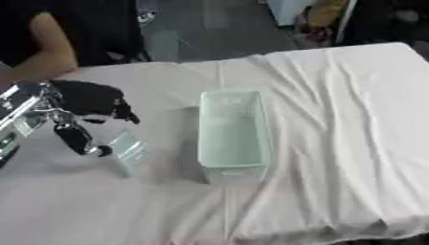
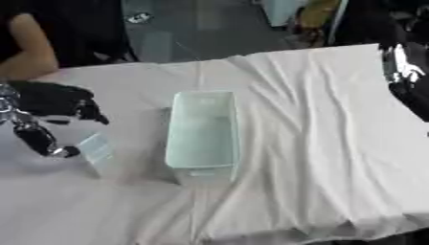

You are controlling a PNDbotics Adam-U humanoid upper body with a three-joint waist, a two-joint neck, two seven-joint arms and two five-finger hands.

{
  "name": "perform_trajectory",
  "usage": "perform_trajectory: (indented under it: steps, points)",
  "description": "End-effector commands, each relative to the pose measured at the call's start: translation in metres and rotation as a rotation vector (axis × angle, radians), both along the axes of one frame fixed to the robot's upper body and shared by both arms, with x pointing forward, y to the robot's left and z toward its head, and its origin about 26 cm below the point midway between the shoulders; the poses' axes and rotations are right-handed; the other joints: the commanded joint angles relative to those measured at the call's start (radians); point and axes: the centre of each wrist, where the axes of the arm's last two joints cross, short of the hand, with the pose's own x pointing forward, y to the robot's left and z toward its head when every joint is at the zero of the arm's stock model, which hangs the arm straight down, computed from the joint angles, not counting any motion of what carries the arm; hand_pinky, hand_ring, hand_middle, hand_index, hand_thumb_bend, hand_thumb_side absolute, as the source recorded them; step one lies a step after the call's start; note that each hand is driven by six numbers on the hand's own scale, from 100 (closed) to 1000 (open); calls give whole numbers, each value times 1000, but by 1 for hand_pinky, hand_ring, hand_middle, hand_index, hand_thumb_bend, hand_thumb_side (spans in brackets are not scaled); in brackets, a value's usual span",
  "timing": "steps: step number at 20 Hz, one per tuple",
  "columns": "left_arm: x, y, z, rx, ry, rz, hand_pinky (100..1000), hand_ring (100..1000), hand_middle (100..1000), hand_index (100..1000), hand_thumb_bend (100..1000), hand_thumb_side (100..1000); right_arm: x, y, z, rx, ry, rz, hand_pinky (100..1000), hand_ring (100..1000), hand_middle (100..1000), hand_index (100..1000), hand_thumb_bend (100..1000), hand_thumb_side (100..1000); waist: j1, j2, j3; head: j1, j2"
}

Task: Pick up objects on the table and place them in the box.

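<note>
Fingers of my left robot hand (image 1: 84,119) are open beside a small pale clear object (image 1: 127,146) above the cloth-draped surface (image 1: 335,119), left of the translucent box (image 1: 233,134); my right robot hand is raised above the cloth.

Lab-like room: cloth-draped table (image 1: 335,119)

Translucent plastic box (image 1: 234,134) sits on a matt, wrinkled white cloth (image 1: 335,119).
</note>
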Motion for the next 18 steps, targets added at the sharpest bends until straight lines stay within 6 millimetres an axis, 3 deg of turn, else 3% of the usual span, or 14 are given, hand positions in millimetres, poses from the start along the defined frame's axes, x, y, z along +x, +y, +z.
perform_trajectory:
  steps: [1, 18]
  points:
    - [4, 1, 10, 79, 24, -45, 1000, 872, 772, 949, 690, 373, -2, -1, 11, -24, -33, 2, 702, 889, 982, 1000, 100, 693, 0, -6, -2, -11, -1]
    - [11, -1, -10, 89, 57, -48, 1000, 867, 771, 945, 677, 383, -1, 0, 12, -21, -41, 9, 702, 889, 982, 1000, 100, 691, -5, 0, -5, -14, -1]
